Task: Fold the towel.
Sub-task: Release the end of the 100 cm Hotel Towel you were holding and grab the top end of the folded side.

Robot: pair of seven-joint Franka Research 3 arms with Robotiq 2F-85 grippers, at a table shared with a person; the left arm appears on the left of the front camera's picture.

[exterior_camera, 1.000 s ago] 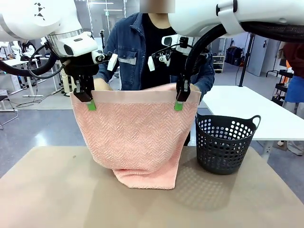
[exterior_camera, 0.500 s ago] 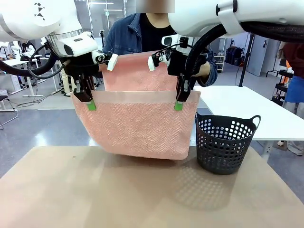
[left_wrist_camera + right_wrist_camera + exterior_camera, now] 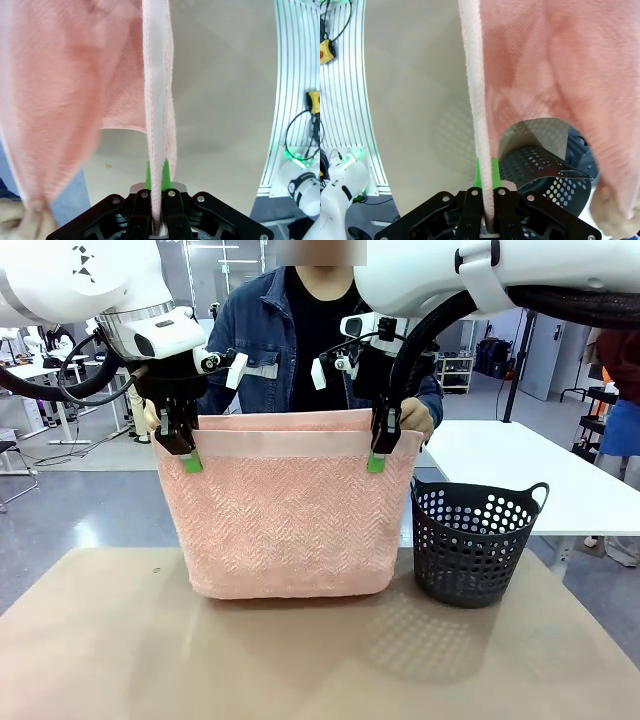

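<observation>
**Above the table: towel hung doubled, far edge ready to be joined to the held edge**

Between the green pads (image 3: pixel 148 172) of the left gripper (image 3: pixel 156 174), the smooth plain band of the salmon-pink herringbone cloth towel (image 3: pixel 290 525) is pinched. The fingers are clamped together on it, with nothing but cloth between them. The right gripper (image 3: pixel 485 171) is clamped the same way on the band at the opposite top corner.

Both grippers hold the top edge level and taut, well above the beige table (image 3: pixel 120 660). From that edge the towel hangs in two layers. The near layer faces the robot. The far layer rises behind it to the same height. A person's hand (image 3: pixel 416 420) holds the far layer just beside the right gripper, and the person's other hand (image 3: pixel 150 416) holds it beside the left gripper. The bottom fold hangs at table level; whether it touches the surface cannot be told. A dark perforated plastic basket (image 3: pixel 475 540) stands on the table just beside the towel, on the robot's right.

Judged step: the first half-fold, with the two short edges brought together. The next move calls for joining the towel's far edge to the held edge at the grippers without letting either layer slip, and keeping it out of the basket.
</observation>
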